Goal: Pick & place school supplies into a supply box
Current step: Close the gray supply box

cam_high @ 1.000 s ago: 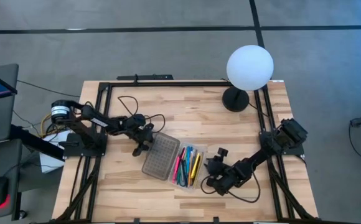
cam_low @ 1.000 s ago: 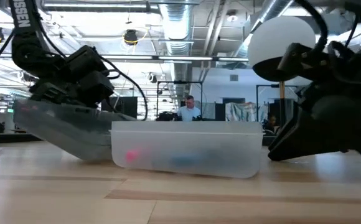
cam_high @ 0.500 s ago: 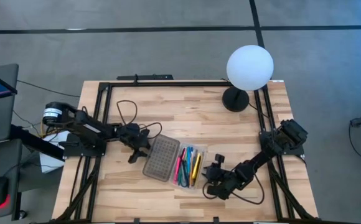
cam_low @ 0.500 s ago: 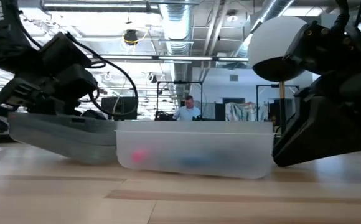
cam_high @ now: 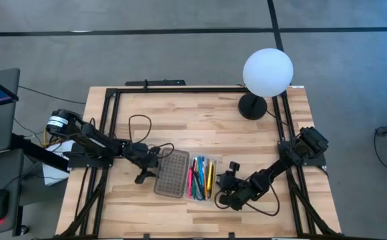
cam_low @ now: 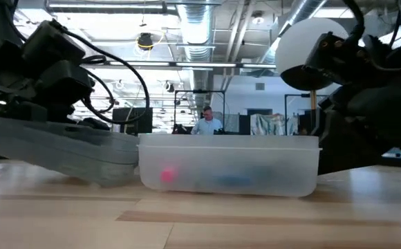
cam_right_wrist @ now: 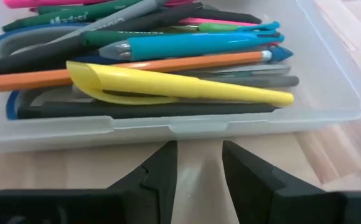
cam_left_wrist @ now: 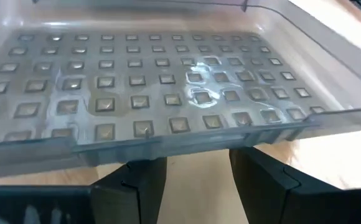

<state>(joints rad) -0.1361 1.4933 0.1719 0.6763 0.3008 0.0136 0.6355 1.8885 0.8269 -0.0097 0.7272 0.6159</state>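
Both grippers empty with fingers parted: left gripper (cam_high: 142,175) at the hinged lid (cam_high: 171,173), right gripper (cam_high: 224,188) beside the supply box (cam_high: 215,163) mid-table holding school supplies (cam_right_wrist: 168,87); likely next, flip lid shut.

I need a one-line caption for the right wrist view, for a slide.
Right gripper, fingers open, faces the clear supply box filled with pens.

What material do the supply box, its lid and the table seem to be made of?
Supply box: likely clear, smooth plastic; the pens show through its wall.
Lid: seemingly the same translucent plastic, moulded with a grid of small raised squares.
Table: looks like pale wood in joined planks, with visible grain and a matte finish.
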